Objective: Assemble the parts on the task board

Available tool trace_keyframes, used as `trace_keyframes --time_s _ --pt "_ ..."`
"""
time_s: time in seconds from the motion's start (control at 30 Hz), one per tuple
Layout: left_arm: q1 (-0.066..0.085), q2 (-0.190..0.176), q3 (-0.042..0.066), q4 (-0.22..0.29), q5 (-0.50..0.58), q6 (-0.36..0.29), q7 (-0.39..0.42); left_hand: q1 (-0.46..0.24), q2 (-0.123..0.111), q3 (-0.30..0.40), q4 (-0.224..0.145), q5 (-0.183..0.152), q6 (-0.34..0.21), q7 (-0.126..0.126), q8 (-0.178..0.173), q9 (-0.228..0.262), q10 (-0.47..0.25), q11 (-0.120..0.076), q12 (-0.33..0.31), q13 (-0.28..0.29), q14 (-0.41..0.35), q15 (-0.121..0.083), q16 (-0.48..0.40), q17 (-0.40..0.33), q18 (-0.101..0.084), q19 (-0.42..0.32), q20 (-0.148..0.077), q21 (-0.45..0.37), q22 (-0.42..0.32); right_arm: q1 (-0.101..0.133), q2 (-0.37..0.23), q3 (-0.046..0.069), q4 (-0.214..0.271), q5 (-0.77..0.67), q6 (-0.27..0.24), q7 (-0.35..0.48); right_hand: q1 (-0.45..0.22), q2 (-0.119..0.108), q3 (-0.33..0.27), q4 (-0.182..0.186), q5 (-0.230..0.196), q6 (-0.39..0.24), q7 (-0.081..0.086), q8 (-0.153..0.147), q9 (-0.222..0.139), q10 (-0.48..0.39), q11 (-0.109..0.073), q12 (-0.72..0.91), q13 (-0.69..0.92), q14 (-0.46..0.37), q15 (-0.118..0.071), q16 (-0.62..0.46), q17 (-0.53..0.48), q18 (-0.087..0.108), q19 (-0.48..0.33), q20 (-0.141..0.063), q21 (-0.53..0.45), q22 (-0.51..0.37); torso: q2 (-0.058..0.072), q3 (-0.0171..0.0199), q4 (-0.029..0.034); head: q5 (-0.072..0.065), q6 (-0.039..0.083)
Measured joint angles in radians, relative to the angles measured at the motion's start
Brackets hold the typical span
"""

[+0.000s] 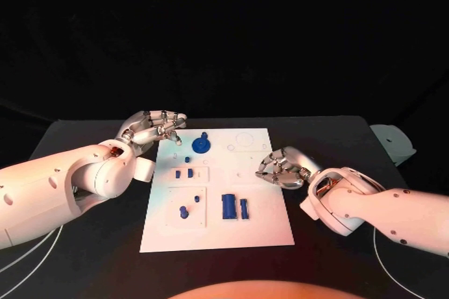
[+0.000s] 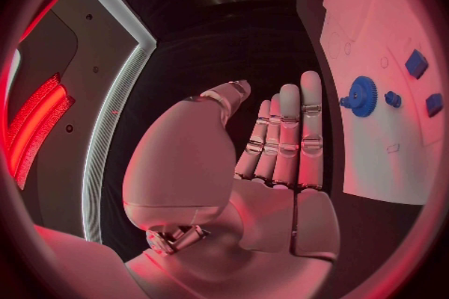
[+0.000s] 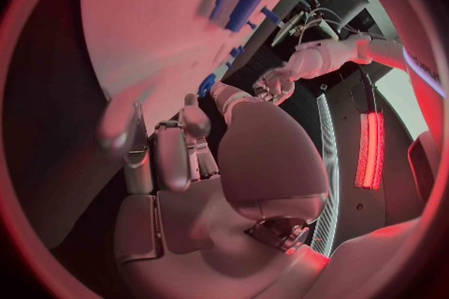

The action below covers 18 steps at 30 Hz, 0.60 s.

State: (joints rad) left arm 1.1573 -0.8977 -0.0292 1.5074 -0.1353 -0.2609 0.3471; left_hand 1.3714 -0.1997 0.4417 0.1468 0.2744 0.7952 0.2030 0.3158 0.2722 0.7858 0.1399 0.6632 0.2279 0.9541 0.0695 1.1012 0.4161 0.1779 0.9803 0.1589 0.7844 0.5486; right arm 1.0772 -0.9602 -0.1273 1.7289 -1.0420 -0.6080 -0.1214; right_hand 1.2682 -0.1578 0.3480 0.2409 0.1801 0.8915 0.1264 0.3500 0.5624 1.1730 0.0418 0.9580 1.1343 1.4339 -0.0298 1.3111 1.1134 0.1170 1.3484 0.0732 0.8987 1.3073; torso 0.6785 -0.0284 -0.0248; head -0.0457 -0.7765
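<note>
The white task board [image 1: 217,231] lies in the middle of the black table. A blue gear [image 1: 201,144] stands near its far edge, also seen in the left wrist view as the gear [image 2: 361,96]. Two small blue pieces [image 1: 183,174] sit in a recess left of centre. A tall blue block [image 1: 228,205] and a slimmer one [image 1: 244,208] lie nearer me, beside a small piece [image 1: 183,213]. My left hand [image 1: 156,126] hovers at the board's far left corner, just left of the gear, and holds nothing; its fingers [image 2: 298,134] are partly curled. My right hand [image 1: 281,168] hangs over the board's right edge, empty.
A pale grey object [image 1: 396,143] sits at the table's right edge. The dark table [image 1: 93,253] runs wide on both sides of the board. The right wrist view shows the board [image 3: 150,22], the blue blocks [image 3: 234,4] and my left hand [image 3: 277,82] beyond.
</note>
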Motion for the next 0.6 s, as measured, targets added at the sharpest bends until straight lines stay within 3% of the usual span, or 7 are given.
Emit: trace_keyframes --time_s 0.03,0.1,0.17,0.27,0.4,0.5,0.6 --pt "-0.004 0.005 0.000 -0.009 0.004 0.000 0.003 -0.001 -0.001 -0.003 0.007 0.000 0.000 0.000 0.004 -0.001 -0.004 0.004 -0.009 -0.009 -0.013 0.003 -0.024 -0.012 0.000 -0.012 0.002 -0.020 -0.011 0.010 0.006 0.000 -0.027 0.051 0.000 0.040 0.011 0.001 0.004 -0.004 -0.003 -0.011 0.003 -0.005 0.000 -0.060 0.006 -0.103 -0.078 -0.028 0.004 -0.060 -0.075 0.018 -0.040 0.004 -0.123 -0.016 -0.003 -0.0008 -0.0003 0.000 0.006" --pt "-0.012 0.022 0.000 -0.037 0.015 0.000 0.013 -0.003 -0.004 -0.008 0.015 0.000 0.000 0.000 0.008 -0.001 -0.005 0.005 -0.026 -0.026 -0.032 0.007 -0.071 -0.034 0.000 -0.029 0.008 -0.058 -0.034 0.032 0.028 0.000 -0.099 0.174 0.006 0.128 0.025 -0.003 0.014 -0.014 -0.004 -0.036 0.015 -0.023 -0.007 -0.129 0.021 -0.237 -0.192 -0.109 0.016 -0.232 -0.270 0.055 -0.131 0.015 -0.414 -0.127 -0.013 -0.0026 -0.0012 -0.001 0.025" --pt "-0.018 0.040 0.000 -0.065 0.027 0.000 0.022 -0.003 -0.003 -0.017 0.024 0.000 0.000 0.000 0.018 -0.003 -0.003 0.006 -0.055 -0.051 -0.047 0.013 -0.143 -0.066 0.000 -0.042 0.017 -0.116 -0.071 0.047 0.051 0.003 -0.162 0.278 0.016 0.197 0.035 -0.003 0.030 -0.014 -0.007 -0.056 0.033 -0.037 -0.018 -0.169 0.031 -0.324 -0.282 -0.176 0.030 -0.387 -0.412 0.055 -0.160 0.029 -0.537 -0.210 -0.022 -0.0044 -0.0014 -0.001 0.046" --pt "-0.024 0.070 0.000 -0.112 0.052 0.000 0.040 -0.003 -0.003 -0.025 0.044 0.000 0.000 0.000 0.032 -0.004 0.027 0.013 -0.117 -0.097 -0.066 0.025 -0.278 -0.118 0.000 -0.057 0.032 -0.218 -0.139 0.062 0.099 0.008 -0.269 0.440 0.040 0.293 0.048 -0.001 0.065 -0.014 -0.009 -0.067 0.044 -0.045 -0.035 -0.209 0.053 -0.455 -0.424 -0.240 0.049 -0.522 -0.480 0.054 -0.190 0.049 -0.643 -0.311 -0.035 -0.0072 -0.0018 0.002 0.077" --pt "-0.027 0.113 0.000 -0.185 0.094 0.000 0.064 0.018 -0.004 -0.037 0.069 -0.004 -0.005 -0.009 0.037 -0.017 0.116 0.021 -0.281 -0.160 -0.046 0.046 -0.528 -0.170 0.000 -0.044 0.060 -0.412 -0.275 0.072 0.160 0.017 -0.385 0.610 0.082 0.387 0.052 -0.004 0.119 -0.027 -0.036 -0.061 0.054 -0.073 -0.073 -0.194 0.074 -0.623 -0.643 -0.313 0.078 -0.709 -0.568 0.054 -0.234 0.078 -0.773 -0.462 -0.050 -0.0089 -0.0018 0.008 0.111" --pt "-0.029 0.144 0.001 -0.239 0.125 -0.001 0.082 0.022 -0.002 -0.049 0.080 -0.004 -0.013 -0.024 0.008 -0.034 0.129 0.039 -0.399 -0.164 -0.104 0.078 -0.684 -0.193 0.000 -0.087 0.102 -0.552 -0.367 0.073 0.212 0.021 -0.471 0.701 0.121 0.439 0.052 -0.004 0.151 -0.053 -0.058 -0.043 0.057 -0.105 -0.103 -0.159 0.087 -0.719 -0.791 -0.369 0.105 -0.874 -0.650 0.054 -0.290 0.109 -0.831 -0.595 -0.059 -0.0089 -0.0025 0.013 0.130" --pt "-0.030 0.171 0.001 -0.278 0.147 -0.005 0.097 0.030 0.006 -0.062 0.085 -0.004 -0.027 -0.038 -0.023 -0.053 0.116 0.053 -0.482 -0.164 -0.161 0.101 -0.787 -0.220 0.000 -0.134 0.127 -0.652 -0.433 0.075 0.251 0.025 -0.528 0.758 0.158 0.476 0.044 0.003 0.164 -0.068 -0.066 -0.034 0.065 -0.127 -0.122 -0.142 0.100 -0.775 -0.883 -0.418 0.129 -0.980 -0.707 0.054 -0.352 0.134 -0.831 -0.699 -0.067 -0.0081 -0.0041 0.018 0.146"
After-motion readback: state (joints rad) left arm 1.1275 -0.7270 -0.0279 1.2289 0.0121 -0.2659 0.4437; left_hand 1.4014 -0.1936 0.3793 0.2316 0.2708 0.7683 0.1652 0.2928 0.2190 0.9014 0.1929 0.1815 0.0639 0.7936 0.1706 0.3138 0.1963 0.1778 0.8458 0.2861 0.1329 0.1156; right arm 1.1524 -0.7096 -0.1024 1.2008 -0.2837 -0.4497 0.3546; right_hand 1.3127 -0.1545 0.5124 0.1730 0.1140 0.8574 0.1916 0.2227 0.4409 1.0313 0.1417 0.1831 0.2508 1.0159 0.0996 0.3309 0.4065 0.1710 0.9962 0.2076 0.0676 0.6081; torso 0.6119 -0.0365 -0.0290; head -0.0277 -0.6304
